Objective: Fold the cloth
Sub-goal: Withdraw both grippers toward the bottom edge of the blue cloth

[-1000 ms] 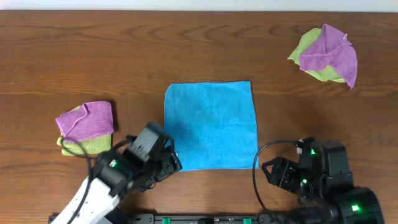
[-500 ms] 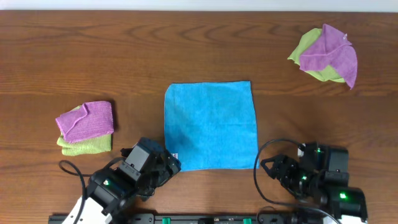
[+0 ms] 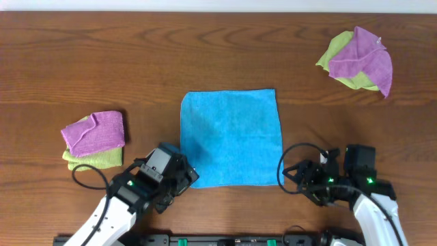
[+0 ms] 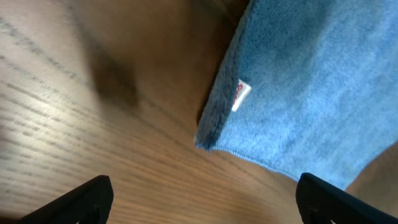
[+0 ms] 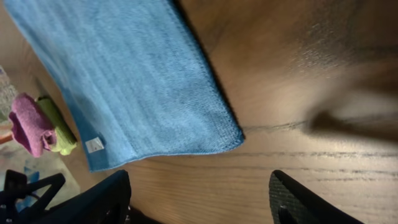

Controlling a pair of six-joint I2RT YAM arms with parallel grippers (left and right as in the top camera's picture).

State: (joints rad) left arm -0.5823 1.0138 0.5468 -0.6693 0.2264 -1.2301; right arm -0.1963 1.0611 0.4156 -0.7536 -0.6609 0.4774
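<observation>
The bright blue square microfibre cloth lies spread flat and unfolded on the dark brown wooden table, about in the middle of its width and nearer to the robot's side. Its edges run almost parallel with the table edges. A small white label sits on its left edge, close to the near-left corner.

The left gripper is low over the wood just beside that near-left corner. In the left wrist view its two black fingers stand wide apart and nothing is between them except bare table. The right gripper is just beside the near-right corner, also with the jaws wide apart and holding nothing. Neither gripper touches the cloth.

On the left side of the table, well apart from the blue cloth, a folded purple cloth rests on a folded lime-green cloth. At the far right corner a crumpled purple cloth lies over a crumpled lime-green cloth.

The wood has a clear grain and shines softly. Beyond the far edge is a pale strip; I cannot tell what it is. A black rail runs along the near edge.
</observation>
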